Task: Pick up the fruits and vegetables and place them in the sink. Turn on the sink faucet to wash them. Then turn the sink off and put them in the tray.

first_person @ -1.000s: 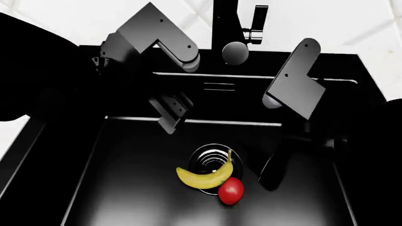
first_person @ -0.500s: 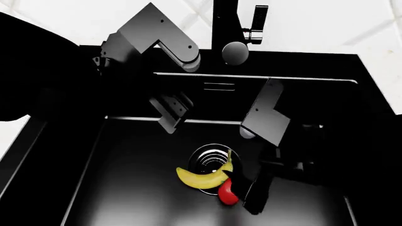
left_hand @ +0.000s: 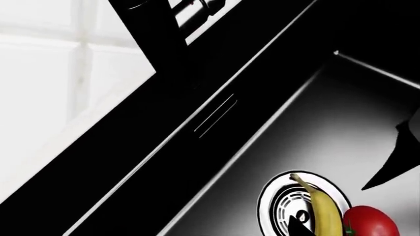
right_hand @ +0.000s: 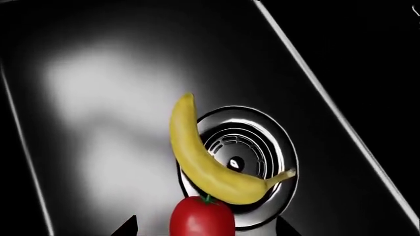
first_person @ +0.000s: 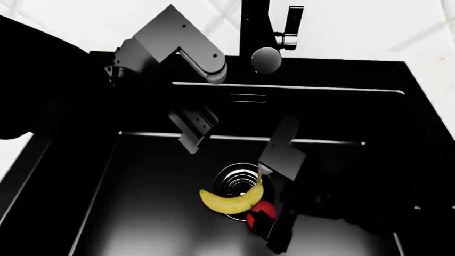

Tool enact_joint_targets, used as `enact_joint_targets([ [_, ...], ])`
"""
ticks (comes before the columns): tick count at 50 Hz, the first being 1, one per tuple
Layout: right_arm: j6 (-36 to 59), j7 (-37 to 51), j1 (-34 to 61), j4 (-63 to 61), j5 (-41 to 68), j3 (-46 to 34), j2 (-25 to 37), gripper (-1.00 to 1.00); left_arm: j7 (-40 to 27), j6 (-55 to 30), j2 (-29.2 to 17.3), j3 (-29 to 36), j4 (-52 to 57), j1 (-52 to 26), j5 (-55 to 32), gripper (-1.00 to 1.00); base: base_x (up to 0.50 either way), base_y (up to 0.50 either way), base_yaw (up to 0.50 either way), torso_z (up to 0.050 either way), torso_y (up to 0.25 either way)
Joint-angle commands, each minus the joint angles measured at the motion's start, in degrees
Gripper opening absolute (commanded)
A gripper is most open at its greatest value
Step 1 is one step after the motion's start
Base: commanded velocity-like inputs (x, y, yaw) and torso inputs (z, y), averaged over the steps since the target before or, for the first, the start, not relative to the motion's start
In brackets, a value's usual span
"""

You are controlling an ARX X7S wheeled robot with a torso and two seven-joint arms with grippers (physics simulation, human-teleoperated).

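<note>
The yellow banana (first_person: pixel 229 201) lies across the round drain (first_person: pixel 237 178) on the floor of the black sink (first_person: pixel 142 213). The red tomato (first_person: pixel 261 212) touches its near end and is partly hidden by my right gripper (first_person: pixel 274 230). In the right wrist view the tomato (right_hand: pixel 202 217) sits between the two dark fingertips (right_hand: pixel 129 227), which stand apart with gaps on both sides; the banana (right_hand: pixel 210 162) lies just beyond. My left gripper (first_person: pixel 191 130) hangs over the basin's back edge, its jaws hidden. The faucet (first_person: pixel 254 26) stands behind the sink. The tray is out of view.
The faucet's lever (first_person: pixel 291 24) and round spout (first_person: pixel 265 60) are above the back rim. The overflow slot (first_person: pixel 248 97) is in the back wall. White counter (first_person: pixel 85 21) surrounds the sink. The left wrist view shows the banana (left_hand: pixel 325 211), the tomato (left_hand: pixel 371 222) and the slot (left_hand: pixel 215 114).
My right arm has come down and leftward into the basin, from beside the tomato to over it, now covering part of it. The left arm, banana and tomato have not moved.
</note>
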Motion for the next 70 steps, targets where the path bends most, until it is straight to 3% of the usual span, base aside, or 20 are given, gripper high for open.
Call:
enact_joint_targets([
  [1, -0.7, -1.3, -2.1, 3.1, -2.7, -2.2, -2.4, 1.00, 0.5, 0.3, -0.2, 0.2, 0.3, 0.2, 0.3, 1.00, 0.00, 0.00, 0.00, 0.000, 0.000],
  [14, 1.3, 0.8, -2.7, 8.4, -3.2, -3.8, -4.9, 1.00, 0.4, 0.5, -0.3, 0.4, 0.7, 0.2, 0.0, 1.00, 0.00, 0.00, 0.00, 0.000, 0.000],
  [45, -2.2, -5.0, -7.3, 20.3, -9.5, -8.9, -11.5, 1.00, 0.8, 0.7, -1.1, 0.6, 0.9, -0.1, -0.1, 1.00, 0.00, 0.00, 0.00, 0.000, 0.000],
  [67, -2.0, -5.1, -8.9, 22.5, -9.7, -10.0, -11.7, 1.00, 0.6, 1.2, -1.4, 0.9, 1.3, 0.2, -0.3, 1.00, 0.00, 0.00, 0.00, 0.000, 0.000],
  [68, -2.2, -4.8, -9.0, 22.4, -9.6, -9.8, -11.6, -1.00, 0.6, 1.2, -1.4, 0.9, 1.3, 0.2, -0.3, 1.00, 0.00, 0.00, 0.00, 0.000, 0.000],
  [70, -2.2, -4.4, -8.9, 21.9, -9.2, -9.4, -11.2, -1.00, 0.7, 1.3, -1.5, 0.9, 1.3, 0.2, -0.3, 1.00, 0.00, 0.00, 0.00, 0.000, 0.000],
])
